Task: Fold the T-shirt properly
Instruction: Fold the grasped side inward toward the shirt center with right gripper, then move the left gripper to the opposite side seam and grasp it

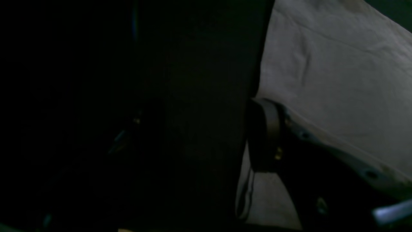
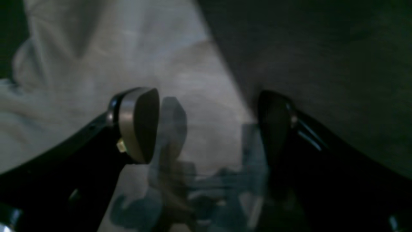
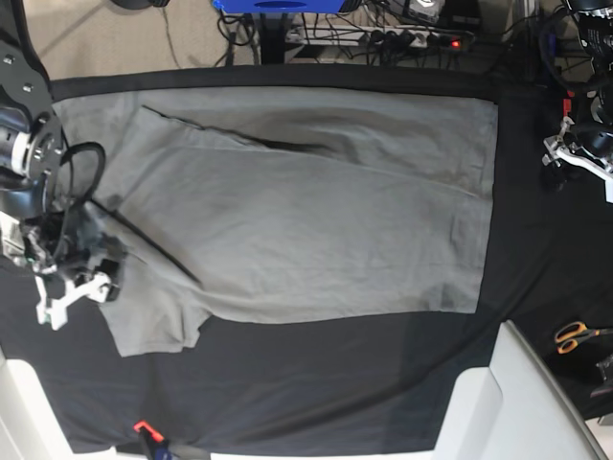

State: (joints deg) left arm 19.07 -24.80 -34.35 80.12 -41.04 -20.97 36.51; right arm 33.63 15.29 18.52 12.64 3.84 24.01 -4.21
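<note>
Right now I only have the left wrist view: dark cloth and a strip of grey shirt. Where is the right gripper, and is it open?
Observer: The right gripper is open, with nothing pinched, over the shirt's edge where grey meets the black cloth.
Operator: Which part of the shirt is that?
Observer: In the base view it sits beside a sleeve that sticks out from the body.
Operator: Anything loose on the table?
Observer: Orange-handled scissors lie on the cloth, well clear of the shirt.
</note>
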